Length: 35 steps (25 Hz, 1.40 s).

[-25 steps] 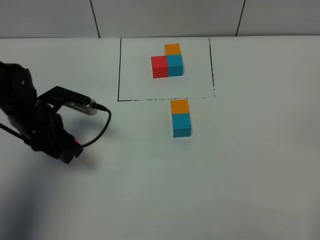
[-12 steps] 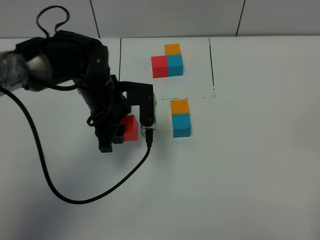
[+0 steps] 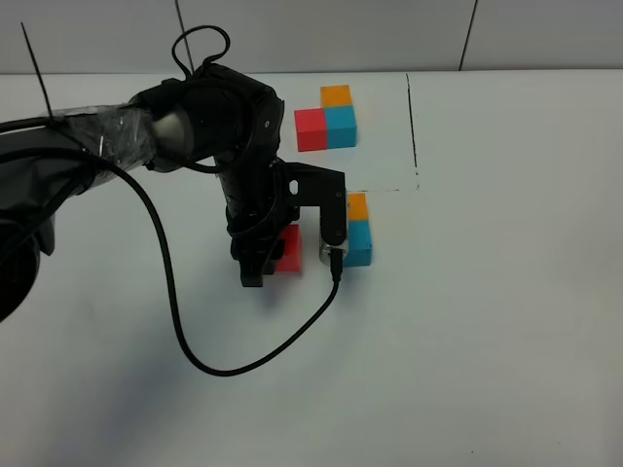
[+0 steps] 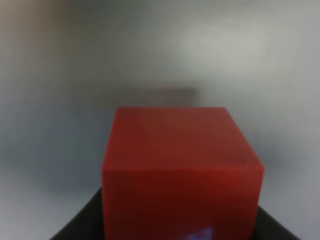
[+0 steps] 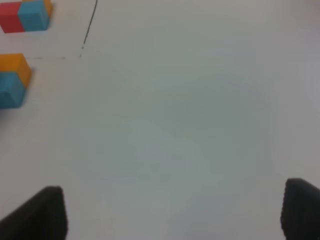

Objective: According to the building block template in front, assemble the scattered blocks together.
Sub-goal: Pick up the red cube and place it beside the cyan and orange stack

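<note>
The template (image 3: 326, 119) is an orange, red and blue L-shaped trio inside a thin black rectangle at the back centre; my left arm hides the frame's left side. Just in front of the frame, the loose orange cube (image 3: 358, 206) touches the loose blue cube (image 3: 358, 243). My left gripper (image 3: 277, 255) is shut on the loose red cube (image 3: 289, 249), low over the table and a short gap left of the blue cube. The red cube (image 4: 182, 170) fills the lower middle of the left wrist view. My right gripper (image 5: 175, 215) is open and empty; its view shows the orange cube (image 5: 14, 64) and blue cube (image 5: 10, 90).
A black cable (image 3: 195, 341) loops from the left arm across the white table (image 3: 467, 341) in front of the gripper. The left arm's bulk (image 3: 195, 117) lies over the left part of the frame. A grey tiled wall runs along the back.
My left arm has swung from the far left of the table to the centre, carrying the red cube rightward to just left of the blue cube. The orange and blue cubes have not moved.
</note>
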### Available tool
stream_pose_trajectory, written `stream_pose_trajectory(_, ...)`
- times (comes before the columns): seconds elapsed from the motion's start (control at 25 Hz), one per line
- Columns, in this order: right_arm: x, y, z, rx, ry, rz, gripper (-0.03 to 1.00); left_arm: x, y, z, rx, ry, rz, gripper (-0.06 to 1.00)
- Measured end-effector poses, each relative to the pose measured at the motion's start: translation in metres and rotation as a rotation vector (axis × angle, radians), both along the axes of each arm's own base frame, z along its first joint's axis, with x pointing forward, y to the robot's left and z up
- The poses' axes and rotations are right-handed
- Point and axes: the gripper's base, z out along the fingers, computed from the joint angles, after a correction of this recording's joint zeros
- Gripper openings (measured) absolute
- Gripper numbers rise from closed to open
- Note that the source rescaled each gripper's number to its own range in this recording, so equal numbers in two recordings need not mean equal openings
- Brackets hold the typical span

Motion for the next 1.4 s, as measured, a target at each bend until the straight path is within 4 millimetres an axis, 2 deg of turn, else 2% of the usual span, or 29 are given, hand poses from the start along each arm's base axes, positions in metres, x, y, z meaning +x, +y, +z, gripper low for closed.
stream_pose_trajectory(0.28, 0.000, 0.000, 0.000, 0.000, 0.000, 0.000, 0.74, 0.001, -0.007, -0.012, 0.020, 0.015, 0.032, 0.00)
stream_pose_trajectory(0.56, 0.000, 0.000, 0.000, 0.000, 0.000, 0.000, 0.74, -0.003, -0.021, -0.013, 0.013, -0.038, 0.038, 0.00)
stream_pose_trajectory(1.16, 0.000, 0.000, 0.000, 0.000, 0.000, 0.000, 0.74, -0.001, -0.022, -0.013, -0.004, -0.059, 0.075, 0.00)
stream_pose_trajectory(1.4, 0.000, 0.000, 0.000, 0.000, 0.000, 0.000, 0.74, -0.001, -0.022, -0.021, 0.005, -0.048, 0.074, 0.00)
